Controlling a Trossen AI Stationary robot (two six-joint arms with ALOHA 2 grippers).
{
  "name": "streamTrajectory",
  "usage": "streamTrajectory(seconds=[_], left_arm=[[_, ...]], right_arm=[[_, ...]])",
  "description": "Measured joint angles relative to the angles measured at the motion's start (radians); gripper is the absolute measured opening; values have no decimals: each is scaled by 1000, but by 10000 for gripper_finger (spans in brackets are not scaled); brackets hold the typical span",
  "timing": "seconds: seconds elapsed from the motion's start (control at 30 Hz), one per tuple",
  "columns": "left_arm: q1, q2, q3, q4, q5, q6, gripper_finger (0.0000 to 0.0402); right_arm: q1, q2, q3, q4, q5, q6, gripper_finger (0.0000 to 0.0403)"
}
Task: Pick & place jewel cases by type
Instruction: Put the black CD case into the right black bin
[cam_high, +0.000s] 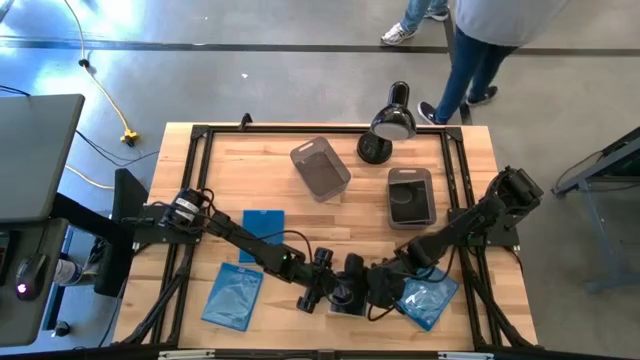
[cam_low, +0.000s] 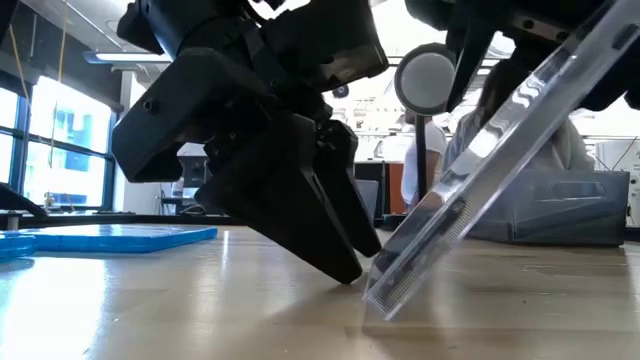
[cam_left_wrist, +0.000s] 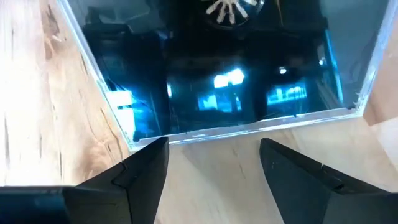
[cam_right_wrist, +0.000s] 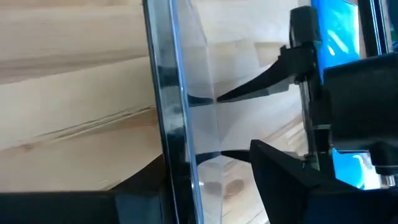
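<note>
Tilted jewel case (cam_low: 480, 170) — top edge cut off

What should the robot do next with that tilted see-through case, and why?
Probably the left gripper should ease forward and close on the lower edge of the clear jewel case. That case stands tilted, one edge on the table, its upper part between the right gripper's closing fingers. The left fingers are open and just short of that edge, so a second grip looks like the aim.
</note>
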Motion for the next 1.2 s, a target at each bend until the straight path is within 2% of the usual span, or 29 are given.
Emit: streamTrajectory(seconds=[0.17,0.37,0.8,0.97,1.2], left_arm=[[0,-3,1,-25,-5,0,248],[1,-3,0,-24,-6,0,248],[1,-24,-3,-81,-6,11,248],[1,-63,-6,-194,-46,19,248],[1,-142,-5,-355,-138,19,248]], right_arm=[[2,0,0,4,-45,78,148],[4,0,0,-7,-41,151,107],[5,-1,1,-11,-33,189,52],[7,-4,3,-8,-5,231,34],[20,-3,2,-23,115,234,26]])
